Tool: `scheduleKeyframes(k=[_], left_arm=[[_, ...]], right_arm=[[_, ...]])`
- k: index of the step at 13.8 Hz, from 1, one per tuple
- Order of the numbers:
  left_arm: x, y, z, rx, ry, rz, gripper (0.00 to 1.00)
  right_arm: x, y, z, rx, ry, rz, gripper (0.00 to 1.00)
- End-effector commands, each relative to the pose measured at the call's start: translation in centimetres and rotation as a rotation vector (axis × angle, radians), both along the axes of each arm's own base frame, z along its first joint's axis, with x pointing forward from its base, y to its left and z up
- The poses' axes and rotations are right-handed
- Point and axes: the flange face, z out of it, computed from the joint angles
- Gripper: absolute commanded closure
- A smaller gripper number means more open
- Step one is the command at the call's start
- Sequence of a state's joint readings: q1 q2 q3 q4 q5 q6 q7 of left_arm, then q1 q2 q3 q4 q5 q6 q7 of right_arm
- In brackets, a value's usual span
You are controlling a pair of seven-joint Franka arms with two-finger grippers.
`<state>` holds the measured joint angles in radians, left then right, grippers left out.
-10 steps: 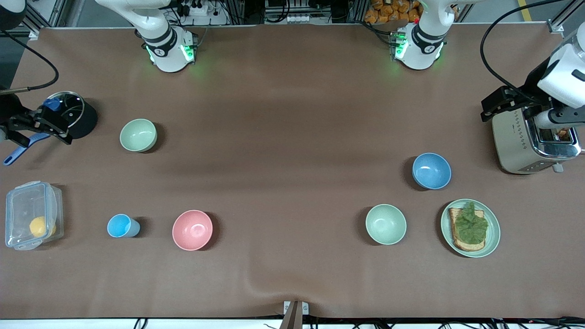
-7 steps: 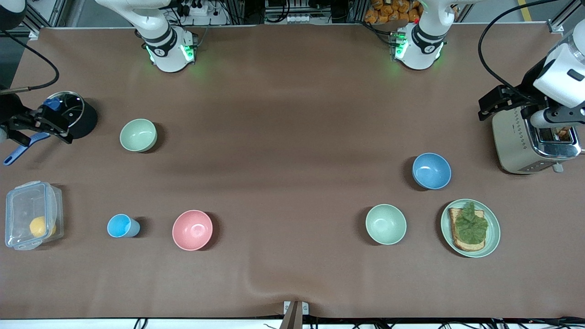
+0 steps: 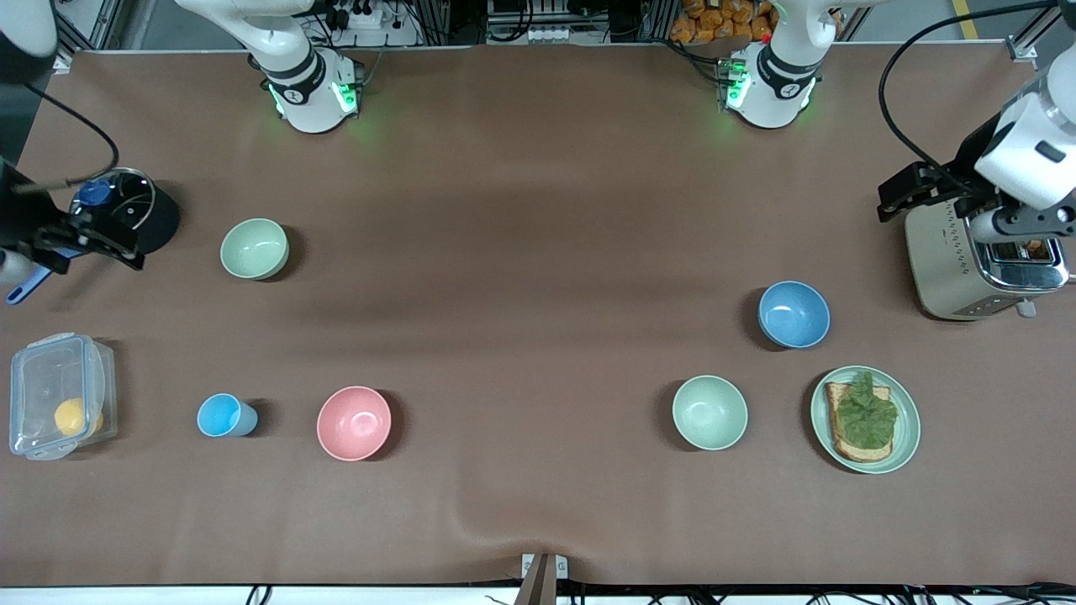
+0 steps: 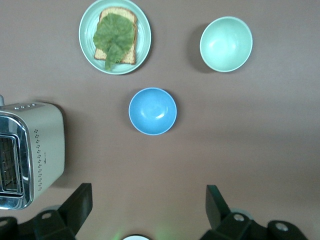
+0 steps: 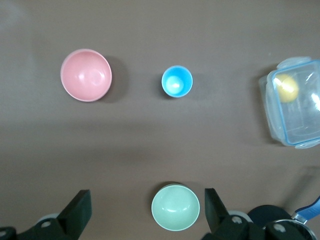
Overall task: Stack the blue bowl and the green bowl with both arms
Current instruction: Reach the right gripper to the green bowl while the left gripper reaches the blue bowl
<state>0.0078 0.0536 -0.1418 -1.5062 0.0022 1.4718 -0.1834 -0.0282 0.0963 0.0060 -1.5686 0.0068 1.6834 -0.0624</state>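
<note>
I find both pincers released and empty. The left pincer [image 3: 925, 197] hangs over the toaster [image 3: 979, 265]; the right pincer [image 3: 84, 244] hangs over the black pot [image 3: 143, 214]. The blue bowl [image 3: 793, 314] sits on the counter [image 3: 521, 252] at the left arm's end, just beside the toast plate [image 3: 865, 419]. The green bowl [image 3: 254, 249], by my judgement the duller one, sits at the right arm's end. Risk: a mintier green bowl [image 3: 709, 412] near the blue invites a mistaken pick; a rim grasp could tip either bowl.
</note>
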Motion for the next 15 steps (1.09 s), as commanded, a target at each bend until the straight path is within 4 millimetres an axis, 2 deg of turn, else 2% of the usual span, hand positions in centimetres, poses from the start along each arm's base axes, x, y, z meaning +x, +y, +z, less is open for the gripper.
scheduleKeyframes(k=[1,3,5,6,8,11,13,15], left_arm=[[1.7,1.0,-4.6,0.032,0.099,0.017,0.00],[2.9,2.5,-7.7,0.044,0.146,0.028,0.00],[3.0,2.7,-10.5,0.044,0.146,0.030,0.00],[2.7,3.5,-12.4,0.044,0.155,0.042,0.00],[2.7,5.8,-16.6,0.034,0.128,0.058,0.00],[2.4,6.9,-23.4,0.033,0.044,0.040,0.00],[2.4,8.8,-28.7,0.043,0.018,0.048,0.00],[1.7,10.4,-32.5,0.042,-0.008,0.040,0.00]], right_arm=[[1.1,-0.6,-2.7,-0.021,0.056,-0.012,0.00],[1.6,-1.5,-5.0,-0.024,0.103,-0.023,0.00],[0.7,-3.9,-8.6,-0.011,0.172,-0.064,0.00],[0.3,-4.8,-9.9,0.007,0.189,-0.085,0.00],[-0.3,-5.5,-11.6,0.026,0.200,-0.104,0.00],[-2.2,-6.4,-14.7,0.048,0.162,-0.083,0.00],[-3.7,-7.0,-17.0,0.065,0.148,-0.067,0.00],[-5.0,-7.7,-19.4,0.105,0.156,-0.094,0.00]])
